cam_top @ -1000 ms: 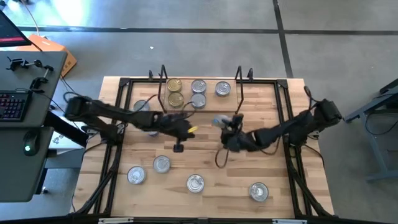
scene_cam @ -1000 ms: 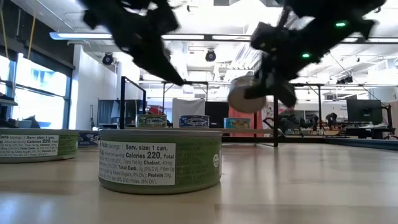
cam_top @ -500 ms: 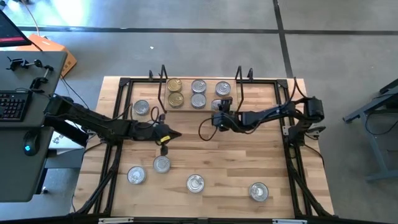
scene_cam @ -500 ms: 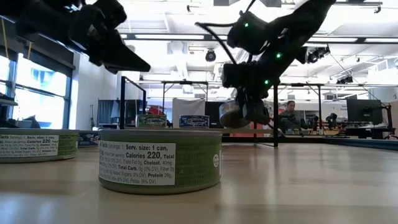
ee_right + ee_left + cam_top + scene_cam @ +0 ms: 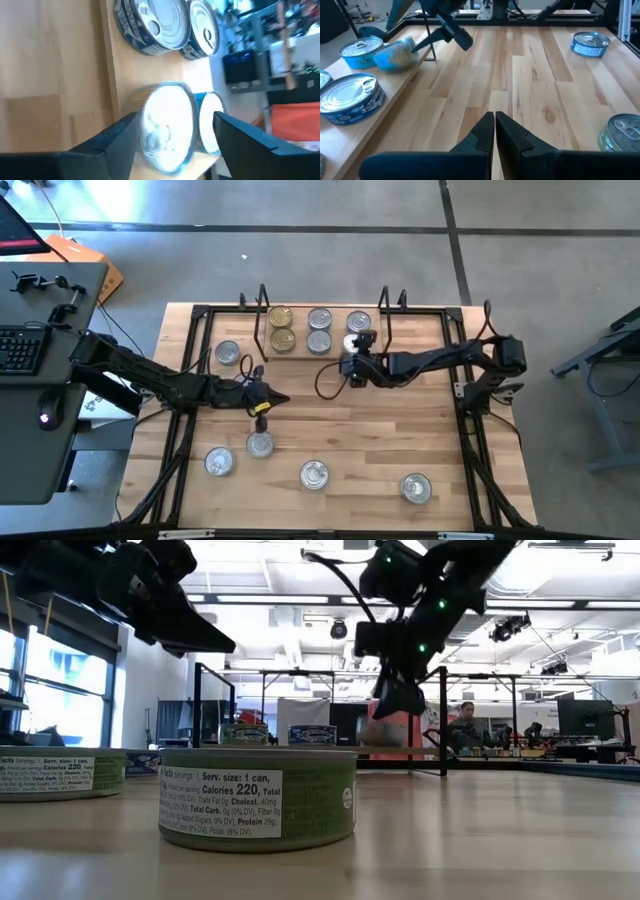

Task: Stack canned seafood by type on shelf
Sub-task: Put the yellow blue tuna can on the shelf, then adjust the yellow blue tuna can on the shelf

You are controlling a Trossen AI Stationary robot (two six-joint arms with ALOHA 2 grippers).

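Observation:
The shelf (image 5: pixel 300 330) stands at the table's far middle with gold tins (image 5: pixel 282 328) and silver-lidded tins (image 5: pixel 319 329) of canned seafood on its board. At its right end lies a blue tin with a silver lid (image 5: pixel 167 127), blurred, beside another tin (image 5: pixel 358 322). My right gripper (image 5: pixel 350 358) is open just above it, one finger on either side. My left gripper (image 5: pixel 280 398) hovers shut over the table's middle left, with nothing between its fingers (image 5: pixel 495 117). My right gripper reaches slanting down from the table's right side, with its open fingers on either side of the blue tin's round wall (image 5: pixel 142 135). One finger (image 5: pixel 122 137) lies close beside that wall, and I cannot tell whether it touches.
Loose tins lie on the table: one (image 5: pixel 228 354) left of the shelf and several along the near side (image 5: pixel 260 443), (image 5: pixel 314 474), (image 5: pixel 416 487). A green-labelled tin (image 5: pixel 258 798) stands right before the low camera. Black rod uprights (image 5: pixel 384 305) rise at the shelf's ends.
My right gripper has carried the blue tin from the table's middle toward the far edge to the shelf's right end and has opened, and the tin has dropped below its fingers to the board. My left gripper has drawn back toward the table's left edge.

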